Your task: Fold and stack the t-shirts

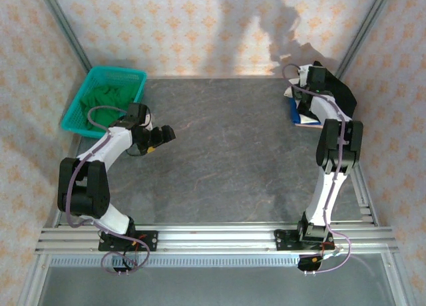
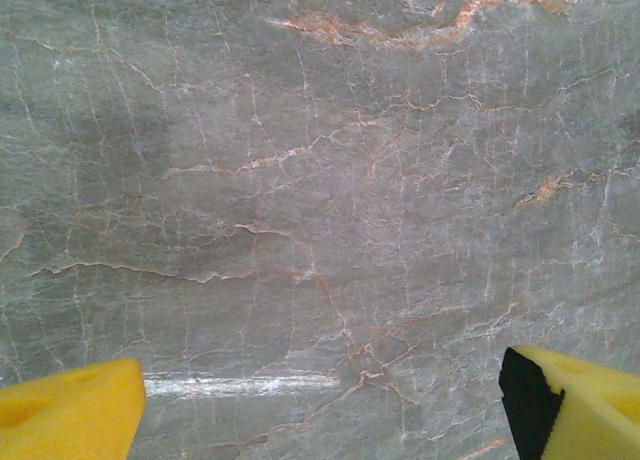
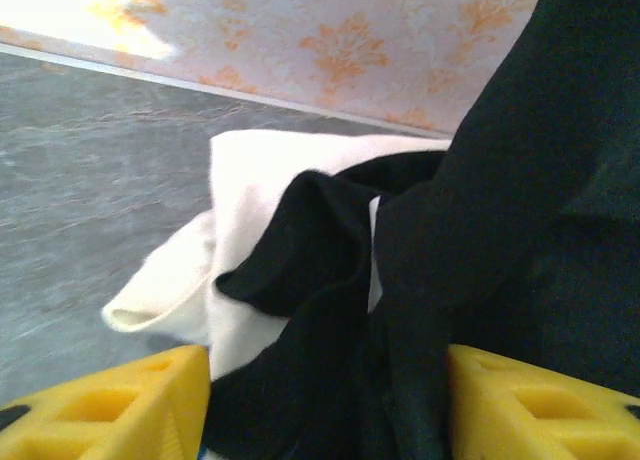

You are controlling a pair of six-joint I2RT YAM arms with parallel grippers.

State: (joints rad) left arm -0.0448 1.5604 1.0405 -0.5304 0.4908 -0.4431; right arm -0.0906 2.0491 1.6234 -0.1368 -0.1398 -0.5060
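The black t-shirt (image 3: 520, 180) sits bunched on top of the white t-shirt (image 3: 250, 210) in the far right corner of the table (image 3: 90, 160), hard by the wall (image 3: 350, 50). Your right tool (image 3: 330, 385) looks released, jaws standing apart, but slack black cloth fills the gap between them, and that's your hazard. Pull away at an angle and I'd expect a fold to catch on the tool and drag the shirt off the pile, or roll up the white one's loose edge poking out to the left. That top layer looks rumpled too, so the stack may lean. Your left tool (image 2: 322, 395) is wide open over bare table, grasping nothing, near the basket (image 1: 136, 76) with the green t-shirt (image 1: 106, 96) inside.
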